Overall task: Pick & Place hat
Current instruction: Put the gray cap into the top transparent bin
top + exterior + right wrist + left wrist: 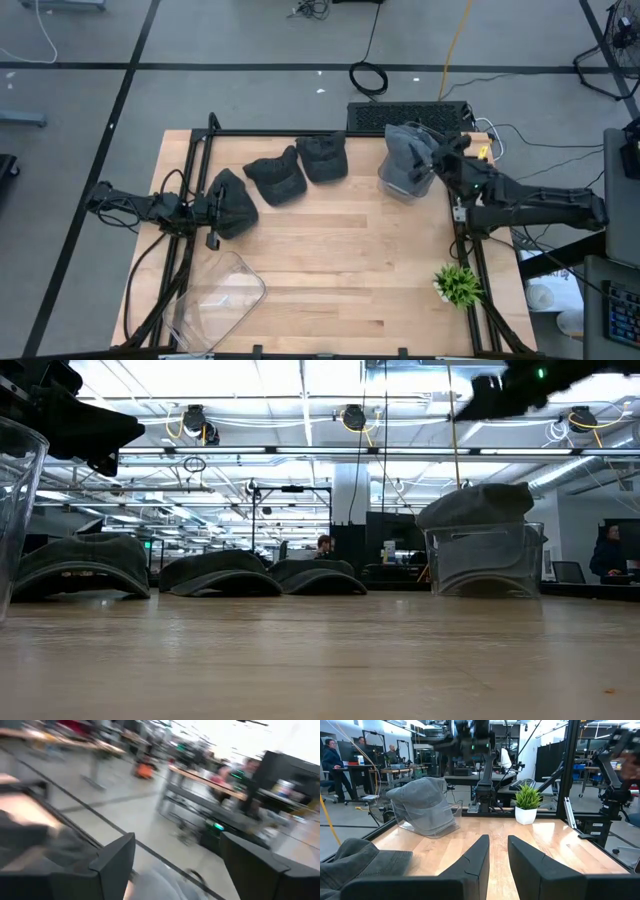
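Observation:
Three dark hats lie brim-down on the wooden table: one at the left, one in the middle, and one farther back. A grey hat sits in a clear bin at the far right, its crown above the rim. My left gripper is open and hovers above the table beside the left hat. My right gripper is open wide, raised beside the grey hat.
A second clear bin stands at the near left. A small potted plant stands at the near right edge. A dark frame runs along the table's sides. Bare wood lies in the middle and near part.

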